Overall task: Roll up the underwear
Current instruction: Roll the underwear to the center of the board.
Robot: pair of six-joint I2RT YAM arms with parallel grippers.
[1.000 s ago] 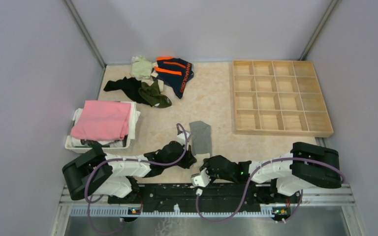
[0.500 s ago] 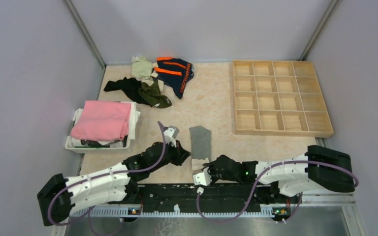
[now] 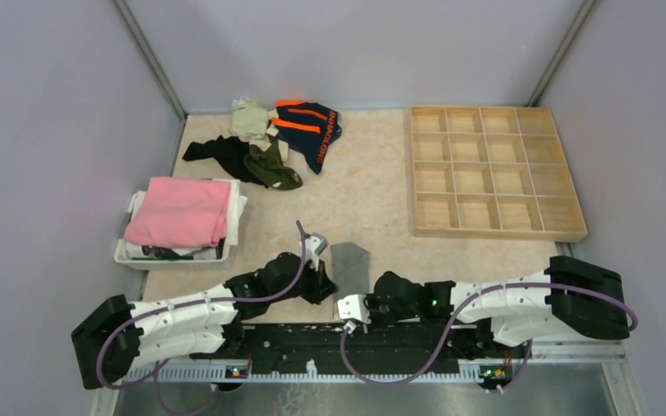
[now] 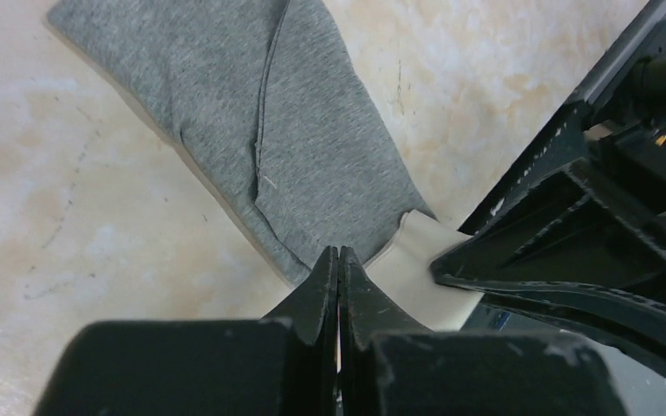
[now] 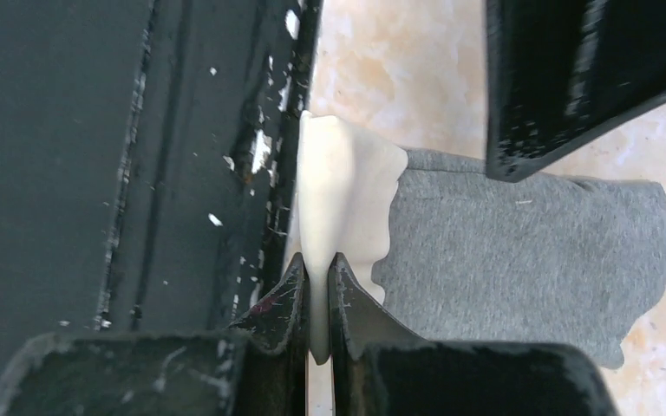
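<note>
The grey underwear [image 3: 351, 263] lies flat near the table's front edge, with its cream waistband [image 5: 340, 178] at the near end. My right gripper [image 5: 319, 260] is shut on that waistband, which bunches up between the fingers. My left gripper [image 4: 338, 253] is shut, with its tips at the underwear's [image 4: 295, 130] near-left edge beside the waistband [image 4: 416, 270]; no cloth shows between them. In the top view, the left gripper [image 3: 328, 282] and right gripper [image 3: 354, 298] sit close together. More underwear lies at the back left: a navy pair with orange stripes [image 3: 312, 128], an olive green pair [image 3: 274, 167] and a dark pair [image 3: 219, 152].
A white basket [image 3: 126, 252] at the left holds a folded pink cloth [image 3: 182, 211]. A wooden tray [image 3: 496, 234] with several compartments stands at the right. A pale green cloth [image 3: 249, 118] lies by the back wall. The black rail [image 5: 139, 173] runs right in front of the waistband.
My right gripper has shut on the waistband, and the grey underwear has slid toward the front edge. My left gripper rose a little and stayed near the underwear's near-left edge.
</note>
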